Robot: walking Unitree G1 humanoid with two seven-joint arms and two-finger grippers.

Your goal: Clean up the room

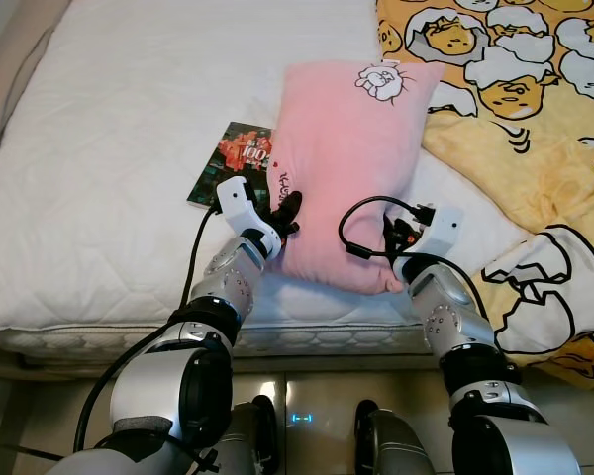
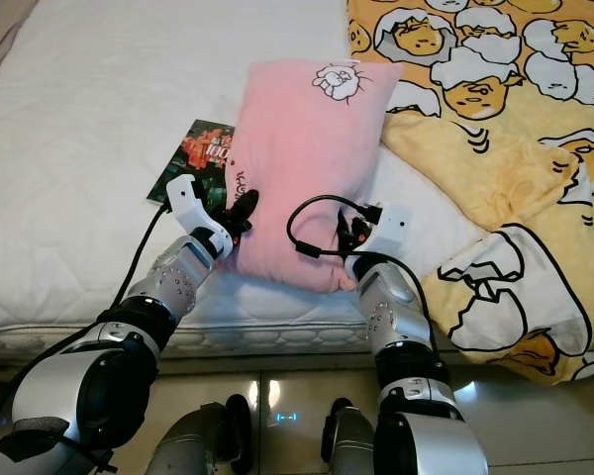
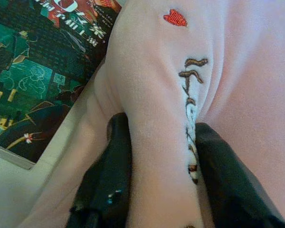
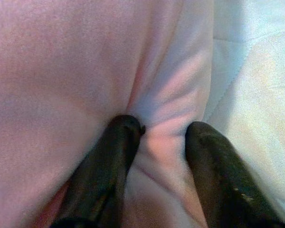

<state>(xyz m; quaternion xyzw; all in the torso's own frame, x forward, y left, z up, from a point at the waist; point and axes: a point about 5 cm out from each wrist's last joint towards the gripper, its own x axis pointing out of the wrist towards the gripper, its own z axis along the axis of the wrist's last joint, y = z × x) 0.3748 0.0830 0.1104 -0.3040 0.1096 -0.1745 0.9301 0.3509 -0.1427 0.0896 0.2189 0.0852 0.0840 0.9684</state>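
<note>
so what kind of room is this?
Most likely a bedroom: a quilted mattress, a pink pillow pinched by both grippers, and a yellow cartoon blanket spread beside it.

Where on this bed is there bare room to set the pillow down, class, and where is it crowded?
Bare: the white mattress left of the book and beyond the pink pillow. Crowded: the right side, under the yellow blanket, and the near edge, where the left gripper and right gripper pinch the pillow beside the book.
</note>
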